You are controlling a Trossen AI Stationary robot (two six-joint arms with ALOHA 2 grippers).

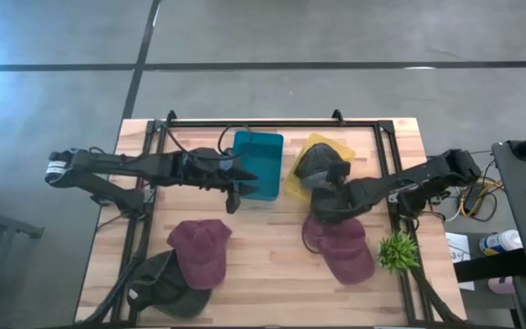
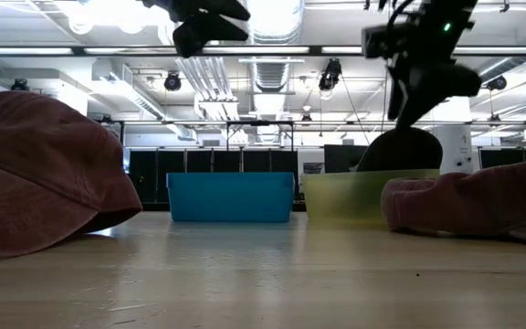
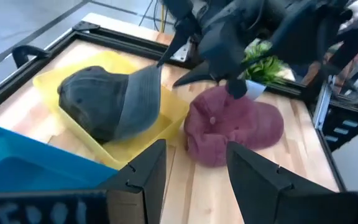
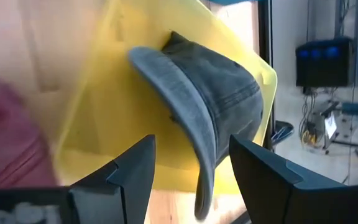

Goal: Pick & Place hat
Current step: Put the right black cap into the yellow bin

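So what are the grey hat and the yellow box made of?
The grey hat looks like washed cotton or denim: matte, faded, with stitched seams and a soft bent brim. The yellow box looks like thin plastic: smooth, slightly see-through, with a moulded rim. Neither can be told for sure by looks alone.

The wooden table (image 1: 272, 274) carries a blue bin (image 1: 261, 164) and a yellow bin (image 1: 307, 160) near its far edge, 2 maroon caps (image 1: 199, 251) (image 1: 343, 247), a dark cap (image 1: 167, 288) at the front-left corner, and a small green plant (image 1: 398, 250) by the right edge.
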